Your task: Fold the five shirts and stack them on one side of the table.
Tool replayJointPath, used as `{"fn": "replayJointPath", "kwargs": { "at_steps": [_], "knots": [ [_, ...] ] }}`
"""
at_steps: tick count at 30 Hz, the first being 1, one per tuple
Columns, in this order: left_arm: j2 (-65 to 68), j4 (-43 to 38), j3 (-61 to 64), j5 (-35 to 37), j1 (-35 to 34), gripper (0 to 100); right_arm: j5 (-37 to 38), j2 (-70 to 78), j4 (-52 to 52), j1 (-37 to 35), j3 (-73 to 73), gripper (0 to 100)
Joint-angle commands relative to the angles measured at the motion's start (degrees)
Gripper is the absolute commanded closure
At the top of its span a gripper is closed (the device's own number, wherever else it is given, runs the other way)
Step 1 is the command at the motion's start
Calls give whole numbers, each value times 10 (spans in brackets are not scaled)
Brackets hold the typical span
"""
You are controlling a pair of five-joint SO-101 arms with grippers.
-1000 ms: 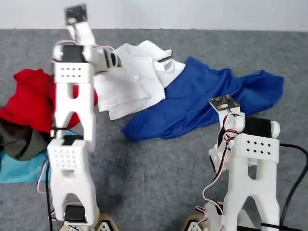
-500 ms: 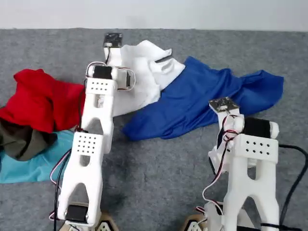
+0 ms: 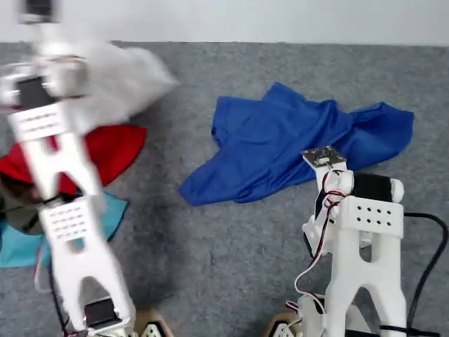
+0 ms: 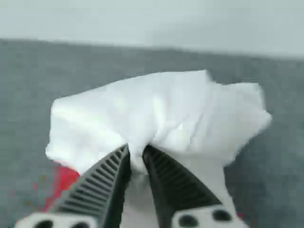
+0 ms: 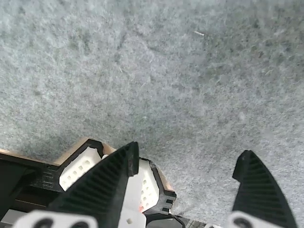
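Pinched tight in the left gripper (image 4: 135, 151), white shirt (image 4: 161, 114) bunched at its tips, beside the red shirt (image 3: 105, 151) at the table's (image 3: 210, 267) far left; right gripper (image 5: 190, 151) gaping wide over grey table, blue shirt (image 3: 295, 140) mid-table

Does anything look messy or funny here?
Yes. No shirt is folded. The white shirt hangs bunched from the left gripper, near the red shirt. The blue shirt lies rumpled mid-table. The red shirt, dark shirt and teal shirt sit heaped at the table's left edge.
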Motion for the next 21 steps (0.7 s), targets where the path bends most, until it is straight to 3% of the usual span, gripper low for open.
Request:
{"fn": "replayJointPath", "kwargs": {
  "at_steps": [1, 4, 7, 14, 21],
  "knots": [
    [-103, 17, -34, -9, -114, 988, 8, -2, 19, -5, -3, 667],
    [-105, 40, -33, -5, -166, 987, 18, -2, 18, -5, -3, 667],
    [-104, 85, -25, 14, -169, 964, 37, -2, 18, -5, -1, 667],
    [-109, 85, 2, 124, -158, 673, 39, -2, 18, -5, -1, 667],
    [-126, 84, -20, 113, -149, 683, 40, -2, 19, -5, -1, 667]
  ]
}}
